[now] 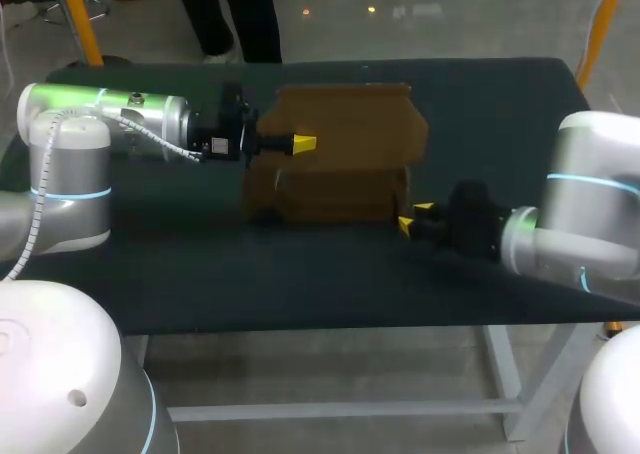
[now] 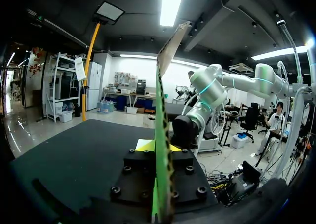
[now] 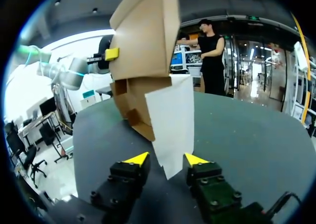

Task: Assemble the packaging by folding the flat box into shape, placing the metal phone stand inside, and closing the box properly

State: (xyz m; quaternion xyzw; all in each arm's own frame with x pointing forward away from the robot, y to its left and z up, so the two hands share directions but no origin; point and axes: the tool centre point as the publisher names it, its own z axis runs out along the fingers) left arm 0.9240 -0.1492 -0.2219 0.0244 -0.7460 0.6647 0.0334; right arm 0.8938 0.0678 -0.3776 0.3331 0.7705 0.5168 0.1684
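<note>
The brown box (image 1: 340,154) sits in the middle of the table (image 1: 300,284), half folded, and its inside is hidden. The left gripper (image 1: 303,144) is closed tight on the box's upper edge. The right gripper (image 3: 165,159) is partly open. The corner of a white flap (image 3: 170,120) hangs between its fingers, not squeezed.

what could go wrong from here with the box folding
1. The left tool grips the cardboard box by one thin panel only, so the partly folded box may swing or slip out.
2. The pale flap sits between the right tool's open fingers, apparently not touching both; closing off-centre could crease it or miss it.
</note>
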